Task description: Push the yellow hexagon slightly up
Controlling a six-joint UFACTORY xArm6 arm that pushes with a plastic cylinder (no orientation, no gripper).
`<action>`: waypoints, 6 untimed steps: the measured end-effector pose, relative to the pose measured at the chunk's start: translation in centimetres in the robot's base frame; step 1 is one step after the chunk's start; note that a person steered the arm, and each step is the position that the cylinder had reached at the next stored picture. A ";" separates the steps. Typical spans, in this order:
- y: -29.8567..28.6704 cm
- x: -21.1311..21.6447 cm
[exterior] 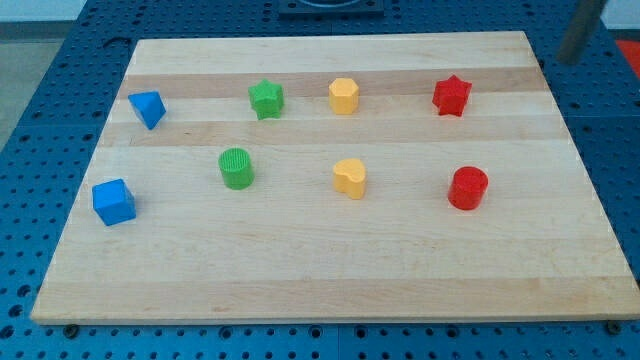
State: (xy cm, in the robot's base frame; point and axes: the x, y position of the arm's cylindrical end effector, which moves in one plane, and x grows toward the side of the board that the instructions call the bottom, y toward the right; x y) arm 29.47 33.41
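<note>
Blocks, eight of them, sit in two rows on a pale wooden board (330, 260) that lies on a blue perforated table (30, 120). The yellow hexagon (344, 96) stands in the upper row, at about twelve o'clock from the board's centre, upright and touching nothing. At its nine o'clock, near but apart, is the green star (266, 99); at its three o'clock, well apart, the red star (451, 96). At the upper row's nine o'clock end is a blue triangular block (147, 108).

At six o'clock from the hexagon, in the lower row, is the yellow heart-shaped block (350, 178). The green cylinder (236, 168) lies at that block's nine o'clock and the red cylinder (467, 188) at its three o'clock. The blue cube (114, 202) sits near the board's edge at about eight o'clock from the centre.

A dark rod enters at the view's top right corner, at roughly two o'clock from the board's centre, off the board over the blue table. It is blurred, and my tip (570, 60) appears to be at its lower end, well apart from every block; the red star is the nearest. The hexagon lies far off at the tip's nine o'clock. The arm has no jaws, so nothing is grasped or released; the rod touches no block.
</note>
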 end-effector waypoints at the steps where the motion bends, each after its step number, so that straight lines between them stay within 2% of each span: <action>1: -0.2 6.5; 2: -0.3 10.0; 3: -4.6 9.8; 4: -11.5 7.9; 6: -16.7 7.6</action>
State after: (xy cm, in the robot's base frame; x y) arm 37.03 16.69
